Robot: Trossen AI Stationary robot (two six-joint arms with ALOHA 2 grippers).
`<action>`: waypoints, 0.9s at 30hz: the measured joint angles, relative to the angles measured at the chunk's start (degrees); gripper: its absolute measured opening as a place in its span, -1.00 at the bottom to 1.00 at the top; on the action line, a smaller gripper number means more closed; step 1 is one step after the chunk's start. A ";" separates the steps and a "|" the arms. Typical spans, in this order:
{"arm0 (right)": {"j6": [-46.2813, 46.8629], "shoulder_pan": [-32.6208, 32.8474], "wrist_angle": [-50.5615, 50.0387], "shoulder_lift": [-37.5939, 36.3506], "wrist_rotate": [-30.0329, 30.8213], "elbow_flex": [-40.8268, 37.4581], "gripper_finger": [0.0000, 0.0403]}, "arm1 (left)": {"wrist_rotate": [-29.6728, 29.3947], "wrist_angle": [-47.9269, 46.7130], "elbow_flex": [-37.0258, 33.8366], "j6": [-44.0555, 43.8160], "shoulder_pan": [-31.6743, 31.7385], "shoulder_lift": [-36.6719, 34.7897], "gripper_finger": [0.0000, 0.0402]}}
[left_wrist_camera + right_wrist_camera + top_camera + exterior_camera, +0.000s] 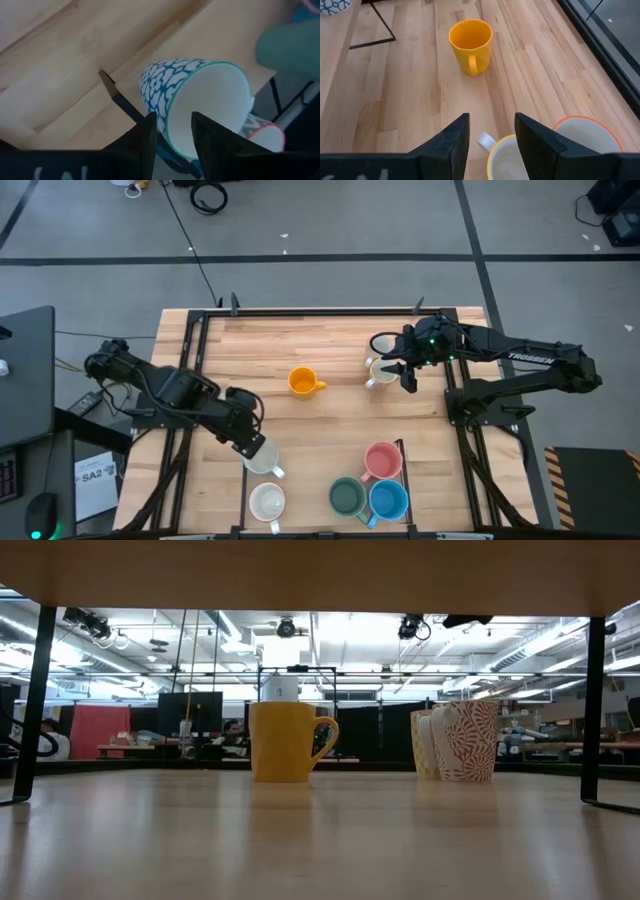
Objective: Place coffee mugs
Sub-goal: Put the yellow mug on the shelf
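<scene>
My left gripper (256, 448) is at the near left of the table, part open at a white mug with a blue pattern and teal rim (200, 95). A cream mug (267, 502) stands just nearer, and its red rim (265, 137) shows in the left wrist view. The pink (382, 461), dark green (347, 497) and blue (388, 500) mugs stand together near the front edge. The orange mug (303, 382) stands mid-table. My right gripper (492, 145) is open over a yellow-rimmed mug (507, 162), whose handle (484, 142) lies between the fingers. An orange-rimmed mug (587, 137) stands beside it. My left gripper is part open at the patterned mug's rim (175, 137), one finger (212, 142) inside the cup and one (142, 142) outside on the wall. The mug stands upright, its mouth turned toward the camera. Its base rests on a raised shelf.
A thin black metal frame (117, 95) lies on the wood under the patterned mug, and another black frame (372, 30) shows near the orange mug. The table's black rail (205, 345) runs along the left side. Bare wood lies between the orange mug and the front group.
</scene>
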 joint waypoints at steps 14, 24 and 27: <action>-0.01 0.00 0.02 0.01 0.00 0.00 -0.19 | -7.23 0.04 0.04 15.67 9.88 -6.72 -0.36; 0.00 0.00 0.00 0.01 0.00 -0.01 -0.19 | -1.94 0.05 0.04 30.22 26.39 -5.24 -0.36; 0.01 0.00 0.00 0.00 0.00 -0.01 -0.20 | 0.73 0.08 0.04 34.05 30.90 -4.51 -0.36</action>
